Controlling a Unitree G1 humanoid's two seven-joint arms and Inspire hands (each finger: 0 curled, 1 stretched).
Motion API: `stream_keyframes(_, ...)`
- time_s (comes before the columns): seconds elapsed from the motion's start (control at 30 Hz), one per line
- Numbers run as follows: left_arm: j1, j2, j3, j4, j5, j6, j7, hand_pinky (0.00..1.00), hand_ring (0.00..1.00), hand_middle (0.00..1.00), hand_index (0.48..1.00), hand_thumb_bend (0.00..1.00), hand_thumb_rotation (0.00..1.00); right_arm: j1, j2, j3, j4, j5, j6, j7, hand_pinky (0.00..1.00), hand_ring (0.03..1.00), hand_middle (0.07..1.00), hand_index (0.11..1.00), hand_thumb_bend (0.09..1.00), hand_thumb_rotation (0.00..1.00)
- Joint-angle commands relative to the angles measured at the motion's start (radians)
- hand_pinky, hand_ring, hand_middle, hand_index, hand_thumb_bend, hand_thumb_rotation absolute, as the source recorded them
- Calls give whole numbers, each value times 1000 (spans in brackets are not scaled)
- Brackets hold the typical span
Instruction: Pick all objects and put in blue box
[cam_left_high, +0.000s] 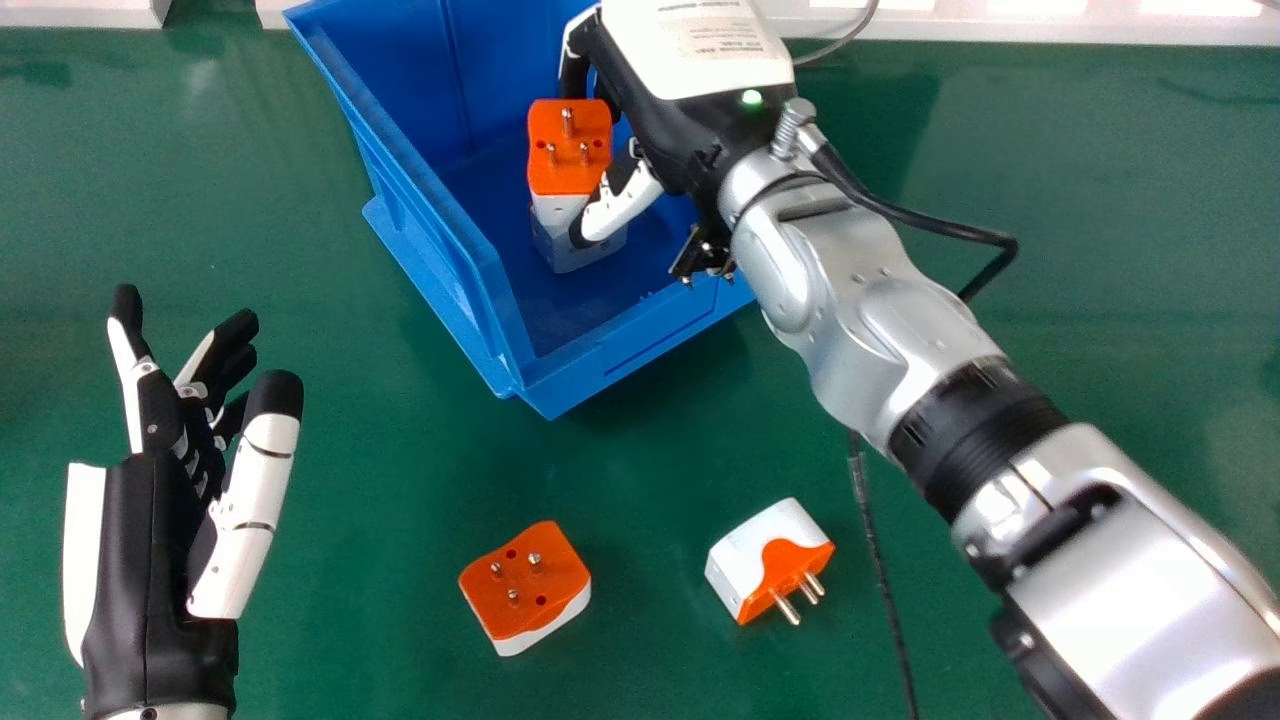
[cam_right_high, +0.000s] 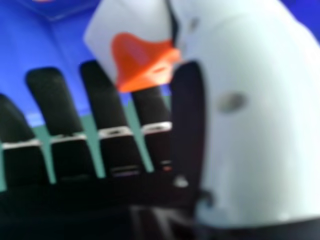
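In the head view my right hand (cam_left_high: 625, 200) is inside the blue box (cam_left_high: 480, 270), its thumb against an orange-and-white plug adapter (cam_left_high: 570, 150) and its fingers curled behind it. The adapter's pins face up, and a greyish-white part shows at its lower end. The right hand view shows the adapter (cam_right_high: 142, 60) between the thumb (cam_right_high: 250, 115) and the fingers. Two more adapters lie on the green table: one pins up (cam_left_high: 525, 580), the other on its side (cam_left_high: 770, 560) with pins toward the near edge. My left hand (cam_left_high: 170, 500) is open at the left, holding nothing.
The green table (cam_left_high: 380, 480) surrounds the box. A black cable (cam_left_high: 880, 570) runs along the table beside the right forearm, which crosses over the box's right side. White panels (cam_left_high: 1000, 25) line the table's far edge.
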Motion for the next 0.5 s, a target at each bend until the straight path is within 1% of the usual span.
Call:
stream_keyframes(0.0,15,-4,1,-33,-6,2,4,858,899,890,887,587,730,-78,22,0,35,16,17,-19,264,381,463,485,490,137)
stream_keyframes(0.1,25,-8,-2,-43,-3,9,5,869,901,893,896,594,742,-110,32,16,82,16,31,-12,242,358,443,487,491,133)
stream_keyframes(0.17,26,-11,-3,-42,3,5,10,869,900,892,893,589,745,-120,39,13,98,28,37,-16,244,359,439,486,490,136)
stream_keyframes(0.2,26,-11,-4,-40,7,1,12,865,897,890,891,579,748,-122,40,18,104,27,35,-23,246,360,440,487,489,138)
stream_keyframes(0.3,24,-15,-9,-40,13,2,17,856,895,891,889,580,753,-121,44,22,112,35,31,-39,249,366,440,487,490,136)
stream_keyframes(0.4,19,-17,-11,-35,23,-1,22,847,890,890,893,582,758,-119,44,35,113,35,24,-44,222,326,408,487,491,136)
stream_keyframes(0.43,16,-19,-11,-31,27,-2,26,847,889,889,894,586,758,-120,45,43,115,33,29,-36,224,329,413,488,491,136)
stream_keyframes(0.47,15,-20,-12,-29,29,-4,28,845,886,886,892,592,756,-122,46,49,116,33,34,-31,244,359,446,490,490,137)
